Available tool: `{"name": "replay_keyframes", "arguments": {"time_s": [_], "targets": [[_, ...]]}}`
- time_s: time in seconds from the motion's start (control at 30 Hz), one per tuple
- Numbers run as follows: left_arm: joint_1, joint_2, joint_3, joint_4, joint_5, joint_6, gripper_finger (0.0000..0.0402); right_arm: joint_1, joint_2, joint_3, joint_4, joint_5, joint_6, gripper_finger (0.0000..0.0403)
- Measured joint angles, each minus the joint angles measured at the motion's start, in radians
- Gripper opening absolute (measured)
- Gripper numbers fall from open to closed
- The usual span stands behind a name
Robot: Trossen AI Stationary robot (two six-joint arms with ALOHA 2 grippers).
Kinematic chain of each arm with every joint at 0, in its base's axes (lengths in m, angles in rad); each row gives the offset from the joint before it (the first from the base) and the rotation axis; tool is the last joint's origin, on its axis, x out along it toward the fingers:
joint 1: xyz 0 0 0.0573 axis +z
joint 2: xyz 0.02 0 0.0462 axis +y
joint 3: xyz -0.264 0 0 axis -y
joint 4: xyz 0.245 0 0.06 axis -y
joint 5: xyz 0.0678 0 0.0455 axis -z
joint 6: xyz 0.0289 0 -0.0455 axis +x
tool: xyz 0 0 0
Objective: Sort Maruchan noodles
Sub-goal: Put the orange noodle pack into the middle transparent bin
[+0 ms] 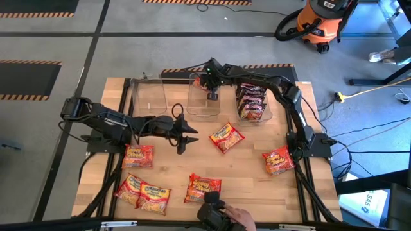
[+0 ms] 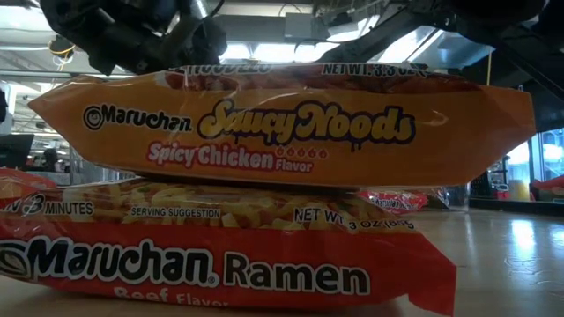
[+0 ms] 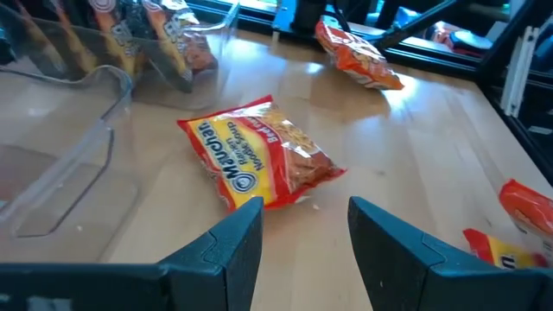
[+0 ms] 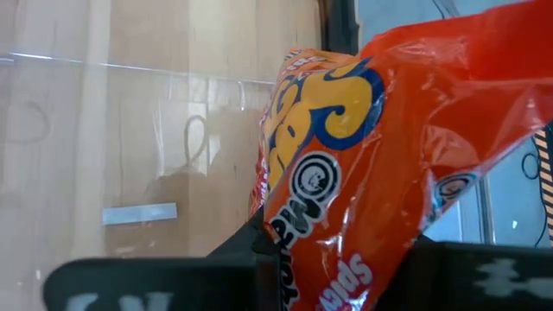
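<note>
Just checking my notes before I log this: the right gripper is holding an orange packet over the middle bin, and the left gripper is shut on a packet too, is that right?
Not quite. The left gripper is open and holds nothing; the left wrist view shows a packet lying on the table beyond its fingers. The rest stands: the right gripper holds an orange packet over the middle bin.

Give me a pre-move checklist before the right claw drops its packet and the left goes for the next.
1. Right claw shut on orange packet: ok.
2. Right claw over middle bin: ok.
3. Middle bin has room: ok.
4. Left claw open: ok.
5. Centre packet lined up ahead of left claw, flat on table: ok.
6. Arms apart in high view: ok.
</note>
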Motion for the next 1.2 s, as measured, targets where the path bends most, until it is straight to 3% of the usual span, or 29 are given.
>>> {"name": "replay_keyframes", "arguments": {"time_s": [0.47,0.83,0.97,1.2], "targets": [[0.000,0.000,0.000,0.007,0.001,-0.059,0.0165,0.000,0.004,-0.011,0.005,-0.010,0.001,0.0062],[0.000,0.000,0.000,0.007,0.000,-0.060,0.0165,0.000,0.004,-0.011,0.017,-0.018,-0.002,0.0162],[0.000,0.000,0.000,0.007,0.000,-0.060,0.0165,0.000,0.004,-0.011,0.026,-0.015,-0.002,0.0169],[0.000,0.000,0.000,0.007,0.000,-0.059,0.0165,0.013,-0.003,-0.009,0.067,0.084,-0.002,0.0166]]}}
